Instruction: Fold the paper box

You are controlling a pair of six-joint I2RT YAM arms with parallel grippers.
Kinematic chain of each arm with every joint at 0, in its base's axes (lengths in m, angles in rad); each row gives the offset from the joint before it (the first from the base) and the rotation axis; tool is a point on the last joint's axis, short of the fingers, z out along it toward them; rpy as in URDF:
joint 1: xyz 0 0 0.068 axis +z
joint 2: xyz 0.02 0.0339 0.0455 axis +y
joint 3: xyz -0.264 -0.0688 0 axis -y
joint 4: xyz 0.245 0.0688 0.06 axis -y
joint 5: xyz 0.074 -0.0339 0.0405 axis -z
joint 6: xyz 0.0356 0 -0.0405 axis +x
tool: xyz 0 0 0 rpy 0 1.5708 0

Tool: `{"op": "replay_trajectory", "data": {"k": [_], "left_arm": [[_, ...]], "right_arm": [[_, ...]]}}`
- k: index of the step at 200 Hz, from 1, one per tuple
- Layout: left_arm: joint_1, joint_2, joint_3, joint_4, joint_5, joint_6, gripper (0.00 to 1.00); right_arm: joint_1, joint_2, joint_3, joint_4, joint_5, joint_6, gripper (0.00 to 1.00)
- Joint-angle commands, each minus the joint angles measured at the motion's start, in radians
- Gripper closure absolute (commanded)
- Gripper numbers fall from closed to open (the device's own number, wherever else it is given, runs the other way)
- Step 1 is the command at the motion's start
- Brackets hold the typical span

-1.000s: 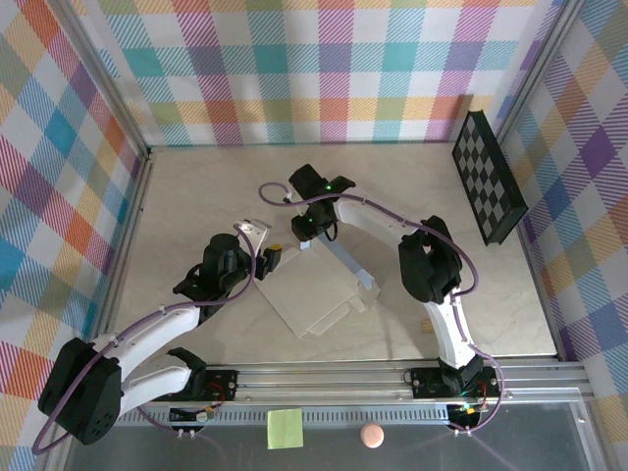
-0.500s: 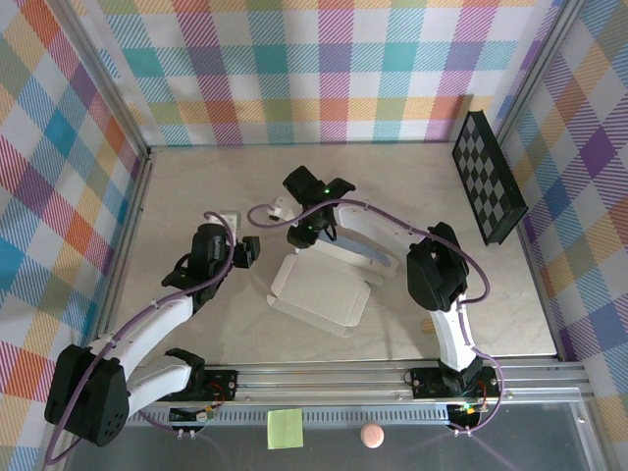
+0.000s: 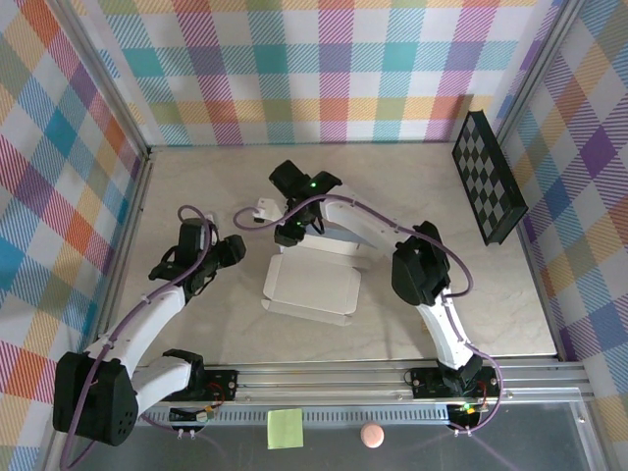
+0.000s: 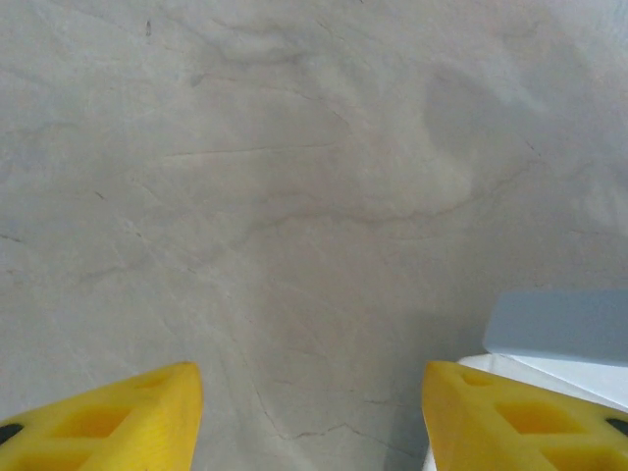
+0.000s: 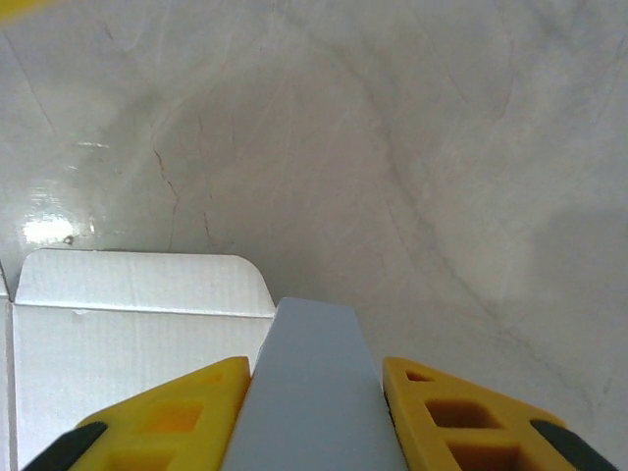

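Clamping paper box (image 3: 312, 287) edge (right pincer (image 5: 314, 394))

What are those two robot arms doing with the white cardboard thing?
They are folding a paper box that lies on the table. The right gripper is pinching one grey-blue flap at the box's far edge. The left gripper is open with nothing in it, hovering over bare table just left of the box. The box looks only partly folded so far.
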Motion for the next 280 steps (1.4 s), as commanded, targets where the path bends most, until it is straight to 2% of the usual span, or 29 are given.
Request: {"op": "replay_trajectory", "data": {"k": [1, 35, 102, 135, 162, 183, 203, 246, 280], "left_arm": [[0.025, 0.015, 0.062, -0.088, 0.074, -0.030, 0.39], [0.032, 0.037, 0.094, -0.123, 0.125, -0.008, 0.39], [0.032, 0.047, 0.111, -0.135, 0.182, 0.051, 0.40], [0.031, 0.047, 0.123, -0.137, 0.207, 0.050, 0.40], [0.030, 0.046, 0.135, -0.138, 0.220, 0.044, 0.40], [0.031, 0.050, 0.152, -0.139, 0.233, 0.026, 0.40], [0.032, 0.060, 0.168, -0.136, 0.264, 0.016, 0.41], [0.028, 0.086, 0.203, -0.130, 0.317, 0.012, 0.42], [0.007, 0.120, 0.238, -0.119, 0.364, 0.012, 0.44]], "right_arm": [[0.011, 0.051, 0.041, -0.051, -0.026, -0.030, 0.90], [0.024, 0.080, 0.040, -0.065, -0.024, -0.042, 0.84], [0.039, 0.097, -0.004, -0.099, -0.011, -0.081, 0.83], [0.040, 0.093, -0.049, -0.097, -0.026, -0.076, 0.79], [0.038, 0.057, -0.038, -0.074, -0.016, -0.038, 0.69], [0.034, 0.008, -0.012, -0.053, -0.010, 0.018, 0.54], [0.022, -0.036, 0.015, -0.071, -0.064, 0.069, 0.40], [0.001, -0.145, -0.030, -0.053, -0.078, 0.169, 0.34], [-0.034, -0.279, -0.170, 0.039, -0.067, 0.298, 0.34]]}}
